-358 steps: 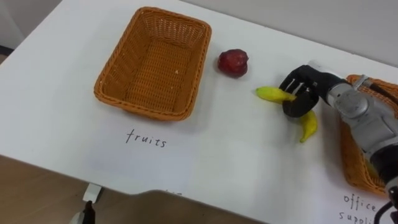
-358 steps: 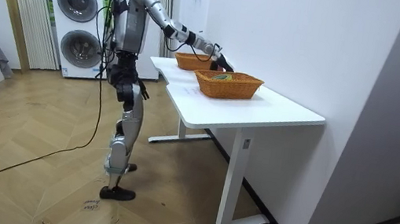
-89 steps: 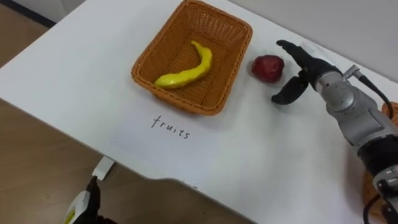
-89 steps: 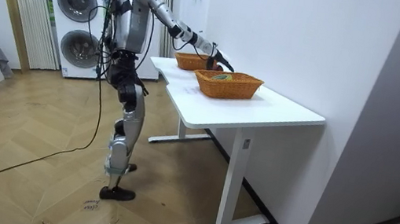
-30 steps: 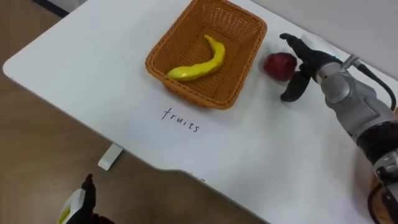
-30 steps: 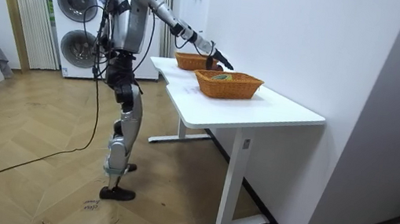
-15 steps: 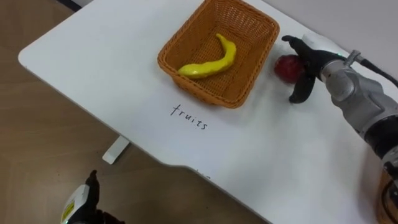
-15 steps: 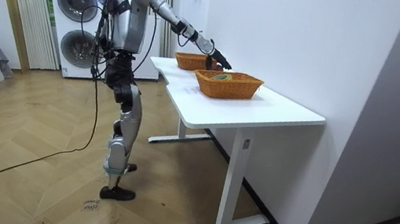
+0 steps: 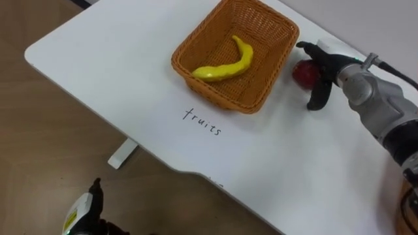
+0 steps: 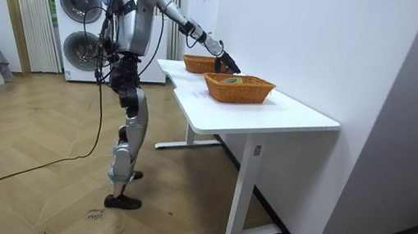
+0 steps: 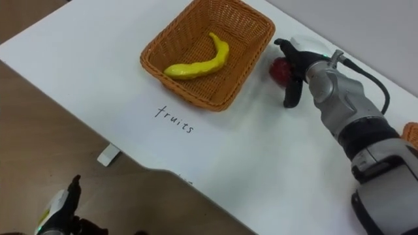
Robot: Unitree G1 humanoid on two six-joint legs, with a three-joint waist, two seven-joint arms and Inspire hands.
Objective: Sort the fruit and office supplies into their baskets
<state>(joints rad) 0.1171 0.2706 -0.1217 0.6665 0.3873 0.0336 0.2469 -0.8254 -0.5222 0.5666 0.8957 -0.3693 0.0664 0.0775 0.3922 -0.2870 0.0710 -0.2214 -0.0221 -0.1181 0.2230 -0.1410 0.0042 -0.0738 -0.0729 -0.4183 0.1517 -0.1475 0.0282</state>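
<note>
The robot stands at the near long edge of the white table (image 9: 124,85), with its right arm stretched out toward the far edge. The right hand (image 9: 322,70) is at the red fruit (image 9: 300,74), which lies on the table just beside the right wall of the fruit basket (image 9: 210,89). The hand is wide open: the fingers reach over the top of the fruit and the thumb points down on its near side, so the fruit sits in the gap. Whether they press on it cannot be told; it is not lifted. A banana (image 9: 225,65) lies already inside this basket. The left hand (image 9: 85,212) hangs low, below the near edge of the table.

The fruit looks round, smooth and firm, probably light. A smooth round thing can roll or slip out of a shallow pinch, so the hold should likely go across its widest part, fingers and thumb on opposite sides, with moderate pressure.
</note>
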